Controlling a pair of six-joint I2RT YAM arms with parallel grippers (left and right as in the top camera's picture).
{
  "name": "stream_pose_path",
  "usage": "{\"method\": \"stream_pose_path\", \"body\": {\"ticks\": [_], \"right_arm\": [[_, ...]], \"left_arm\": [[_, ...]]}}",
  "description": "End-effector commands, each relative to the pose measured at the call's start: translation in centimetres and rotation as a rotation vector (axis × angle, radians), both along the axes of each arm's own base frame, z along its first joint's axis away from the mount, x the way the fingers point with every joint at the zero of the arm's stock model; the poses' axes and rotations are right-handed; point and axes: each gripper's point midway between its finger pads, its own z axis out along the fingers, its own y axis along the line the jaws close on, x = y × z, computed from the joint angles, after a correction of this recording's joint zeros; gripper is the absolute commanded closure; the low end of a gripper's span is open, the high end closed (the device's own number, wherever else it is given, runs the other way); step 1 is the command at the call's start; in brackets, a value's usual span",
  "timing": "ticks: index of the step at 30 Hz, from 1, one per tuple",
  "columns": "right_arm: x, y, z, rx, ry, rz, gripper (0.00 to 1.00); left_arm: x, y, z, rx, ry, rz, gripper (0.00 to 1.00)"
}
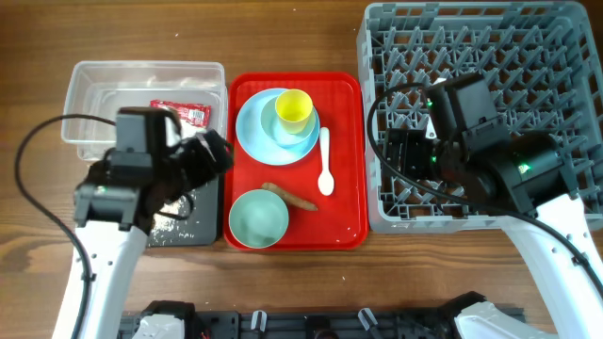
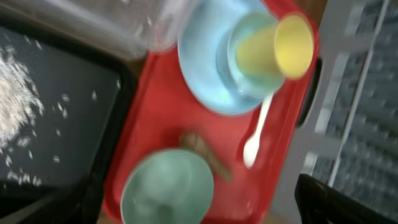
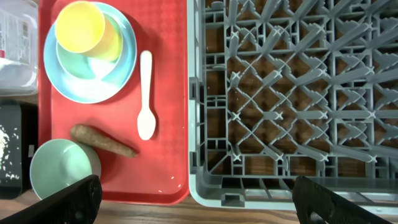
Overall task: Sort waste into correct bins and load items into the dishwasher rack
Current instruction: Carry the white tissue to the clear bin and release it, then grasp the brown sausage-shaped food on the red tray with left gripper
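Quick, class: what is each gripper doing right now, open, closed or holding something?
Left gripper: open, holding nothing.
Right gripper: open, holding nothing.

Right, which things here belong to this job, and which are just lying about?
Job: red sauce packet, white rice grains, brown food scrap, clear plastic tub, black rectangular tray, pale green bowl, light blue bowl, yellow cup, light blue plate, grey pegged rack.
Lying about: flat red tray, wooden table.
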Motion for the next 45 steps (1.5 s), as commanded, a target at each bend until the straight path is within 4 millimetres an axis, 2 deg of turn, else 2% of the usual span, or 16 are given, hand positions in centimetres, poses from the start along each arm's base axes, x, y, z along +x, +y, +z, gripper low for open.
{"method": "stream_pose_path", "body": {"ticks": [1,2,3,4,7,10,13,15,22,29,30,33,36,39,42,45], "right_arm": [[0.3,-0.2,0.5,-0.012,-0.020,0.000,0.00],[0.3,-0.2,0.5,-0.012,-0.020,0.000,0.00],[0.3,-0.2,0.5,-0.012,-0.020,0.000,0.00],[0.3,-0.2,0.5,-0.012,-0.020,0.001,0.00],[0.3,-0.2,0.5,-0.012,-0.020,0.000,0.00],[0.3,-0.2,0.5,-0.012,-0.020,0.001,0.00],[0.3,-0.2,0.5,-0.012,-0.020,0.000,0.00],[0.3,-0.2,0.5,-0.012,-0.020,0.000,0.00],[0.3,-0.2,0.5,-0.012,-0.020,0.000,0.00],[0.3,-0.2,0.5,-0.012,-0.020,0.001,0.00],[0.3,-0.2,0.5,-0.012,-0.020,0.001,0.00],[0.3,-0.2,0.5,-0.012,-0.020,0.001,0.00],[0.3,-0.2,0.5,-0.012,-0.020,0.000,0.00],[0.3,-0.2,0.5,-0.012,-0.020,0.000,0.00],[0.3,-0.2,0.5,-0.012,-0.020,0.000,0.00],[0.3,-0.2,0.5,-0.012,-0.020,0.000,0.00]], "left_arm": [[-2.0,-4.7,-0.9,-0.026,0.062,-0.152,0.18],[-2.1,-6.3,-1.3,-0.024,0.069,-0.180,0.27],[-2.0,-7.8,-1.7,-0.019,0.071,-0.183,0.44],[-2.2,-10.5,-2.5,-0.032,0.085,-0.230,0.76],[-3.2,-14.2,-5.5,0.009,0.152,-0.269,0.87],[-4.9,-16.9,-10.0,0.101,0.246,-0.329,0.94],[-5.8,-17.4,-12.9,0.159,0.316,-0.356,0.95],[-5.9,-15.9,-13.9,0.237,0.334,-0.333,0.94],[-4.0,-12.2,-13.9,0.447,0.247,-0.252,0.83],[-2.5,-11.3,-13.4,0.485,0.184,-0.144,0.80],[-2.3,-11.4,-13.4,0.468,0.177,-0.116,0.78],[-1.5,-12.4,-13.2,0.378,0.159,0.010,0.59],[-1.8,-13.0,-13.3,0.277,0.200,0.155,0.48],[-2.0,-13.3,-13.4,0.209,0.234,0.286,0.49],[-2.0,-13.3,-13.4,0.145,0.257,0.429,0.62],[-1.7,-13.6,-13.6,0.133,0.250,0.444,0.65]]}}
